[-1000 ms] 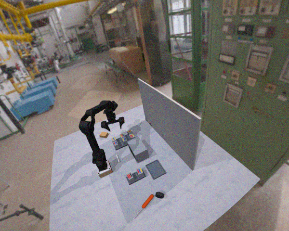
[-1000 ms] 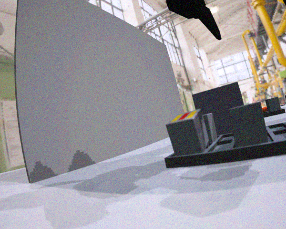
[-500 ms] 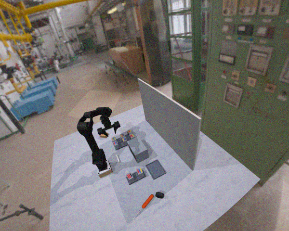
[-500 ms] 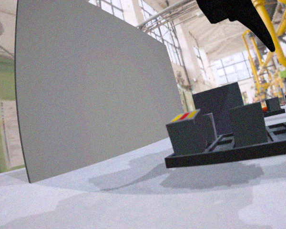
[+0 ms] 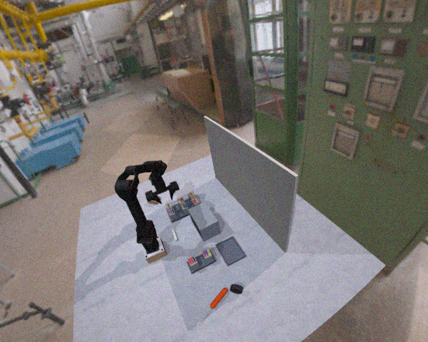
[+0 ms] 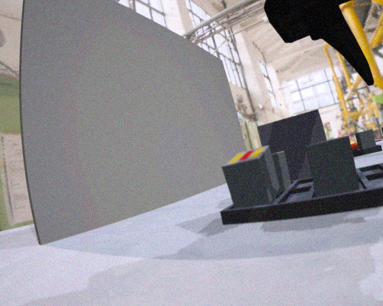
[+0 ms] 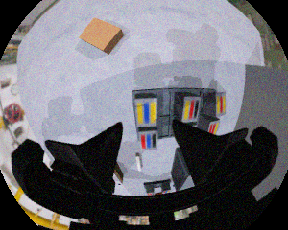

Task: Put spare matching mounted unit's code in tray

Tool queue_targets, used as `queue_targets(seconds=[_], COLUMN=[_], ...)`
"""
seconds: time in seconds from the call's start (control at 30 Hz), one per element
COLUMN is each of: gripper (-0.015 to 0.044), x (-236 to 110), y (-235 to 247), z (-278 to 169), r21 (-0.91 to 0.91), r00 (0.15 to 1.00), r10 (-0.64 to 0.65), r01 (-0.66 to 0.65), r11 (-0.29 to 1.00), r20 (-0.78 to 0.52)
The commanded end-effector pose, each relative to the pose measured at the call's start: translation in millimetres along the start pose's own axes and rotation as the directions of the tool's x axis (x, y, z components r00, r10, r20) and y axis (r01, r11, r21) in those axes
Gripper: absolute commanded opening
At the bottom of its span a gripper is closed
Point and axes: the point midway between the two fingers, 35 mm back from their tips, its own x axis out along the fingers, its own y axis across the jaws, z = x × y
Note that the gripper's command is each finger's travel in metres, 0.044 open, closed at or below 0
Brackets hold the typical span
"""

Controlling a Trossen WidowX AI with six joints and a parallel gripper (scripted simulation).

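Observation:
My gripper [image 5: 165,200] [image 7: 147,124] is partly open and empty, above the rack of striped spares. The rack [image 5: 179,217] [image 6: 251,214] [image 7: 164,111] holds several grey spares. In the wrist view, a yellow-blue-yellow spare [image 7: 146,111] shows just beyond the fingertips, with a red-blue-black spare [image 7: 148,141] nearer. A yellow-red-black spare [image 7: 191,108] and a yellow-red-yellow spare [image 7: 221,103] [image 6: 247,181] stand further right. The grey housing [image 5: 205,221] [image 6: 290,141] stands beside the rack; the mounted unit and its code are not readable. The dark tray [image 5: 230,251] holds nothing.
A tall grey panel [image 5: 251,180] [image 6: 126,115] stands behind the rack and housing. A smaller rack [image 5: 202,266] with two striped units sits near the tray. An orange-handled screwdriver [image 5: 219,298], a black piece [image 5: 236,288], a white stick [image 5: 175,234] and a tan block [image 7: 100,34] lie around.

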Motion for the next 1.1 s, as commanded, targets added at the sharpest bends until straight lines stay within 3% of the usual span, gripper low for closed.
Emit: queue_targets(seconds=[0.0, 1.07], gripper=[0.0300, 0.0300], x=[8, 60], y=[0, 0], z=[0, -1], r21=[-0.006, -0.006], r00=[1.000, 1.000], r10=[0.005, 0.005], r01=[-0.005, -0.005], r11=[1.000, 1.000], r20=[-0.006, -0.006])
